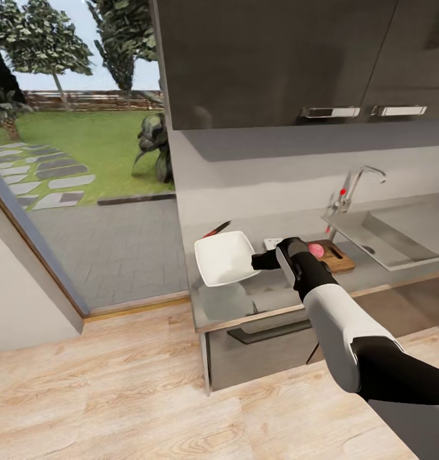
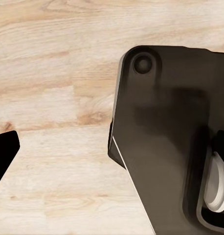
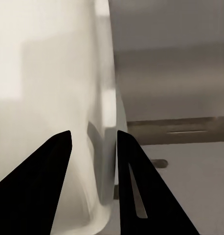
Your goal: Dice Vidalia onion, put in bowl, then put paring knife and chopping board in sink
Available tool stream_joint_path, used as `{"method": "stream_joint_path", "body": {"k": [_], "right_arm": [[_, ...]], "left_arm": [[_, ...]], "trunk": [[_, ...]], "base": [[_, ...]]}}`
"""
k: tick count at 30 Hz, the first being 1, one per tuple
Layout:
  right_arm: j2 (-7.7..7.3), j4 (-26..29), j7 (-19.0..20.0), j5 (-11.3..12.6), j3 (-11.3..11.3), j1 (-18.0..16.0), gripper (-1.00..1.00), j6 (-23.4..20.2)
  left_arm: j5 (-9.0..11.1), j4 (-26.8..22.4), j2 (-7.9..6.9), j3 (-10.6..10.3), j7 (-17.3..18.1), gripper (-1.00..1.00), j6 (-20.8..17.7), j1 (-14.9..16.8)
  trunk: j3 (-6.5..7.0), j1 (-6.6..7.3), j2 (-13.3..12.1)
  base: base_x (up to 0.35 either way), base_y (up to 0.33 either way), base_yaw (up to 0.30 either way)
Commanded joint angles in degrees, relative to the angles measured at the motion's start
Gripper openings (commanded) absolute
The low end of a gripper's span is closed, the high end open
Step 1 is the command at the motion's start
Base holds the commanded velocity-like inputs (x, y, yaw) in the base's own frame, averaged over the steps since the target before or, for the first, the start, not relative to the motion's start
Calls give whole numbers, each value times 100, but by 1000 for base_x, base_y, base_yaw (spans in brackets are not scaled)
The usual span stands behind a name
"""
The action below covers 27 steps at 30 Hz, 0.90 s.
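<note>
From the head camera I see my right arm reaching forward over the grey surface (image 1: 372, 271), its pincer (image 1: 262, 260) at the right edge of the white square bowl (image 1: 222, 257). The bowl looks tilted, its near side lifted off the surface. In the right wrist view the two dark fingers (image 3: 41, 181) sit on either side of the bowl's rim (image 3: 106, 147) — gripping it, one finger inside the bowl and one outside.

The paring knife (image 1: 217, 229) lies just beyond the bowl's far edge, red handle showing. Right of the pincer sits the dark brown chopping board (image 1: 337, 255), with the pinkish Vidalia onion (image 1: 315, 250) on it, partly hidden by my wrist. Further right is the steel sink (image 1: 388, 239) with its chrome tap (image 1: 356, 185).

The left wrist view shows pale wooden floor (image 2: 53, 98) and a dark part of the robot's body (image 2: 166, 137); two dark fingertips show, wide apart — that pincer is open.
</note>
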<state>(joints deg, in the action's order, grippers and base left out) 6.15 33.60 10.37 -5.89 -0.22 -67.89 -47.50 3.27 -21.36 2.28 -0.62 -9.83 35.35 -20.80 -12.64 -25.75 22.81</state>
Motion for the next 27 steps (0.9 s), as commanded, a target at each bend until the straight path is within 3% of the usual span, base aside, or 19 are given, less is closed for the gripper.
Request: {"method": "stream_joint_path", "body": {"k": [1,27], "right_arm": [[4,6,44,-45,-4,-5,-100,-23],[-69,-104,43,-62,-17,-5,-100,-23]], "left_arm": [[33,-10,1,-8,-1,100,7,-3],[33,-9,2,-8,-1,100,7,-3]], "trunk": [[-10,-4,11],[-10,-4,11]], "base": [[0,0,13],[0,0,1]]}}
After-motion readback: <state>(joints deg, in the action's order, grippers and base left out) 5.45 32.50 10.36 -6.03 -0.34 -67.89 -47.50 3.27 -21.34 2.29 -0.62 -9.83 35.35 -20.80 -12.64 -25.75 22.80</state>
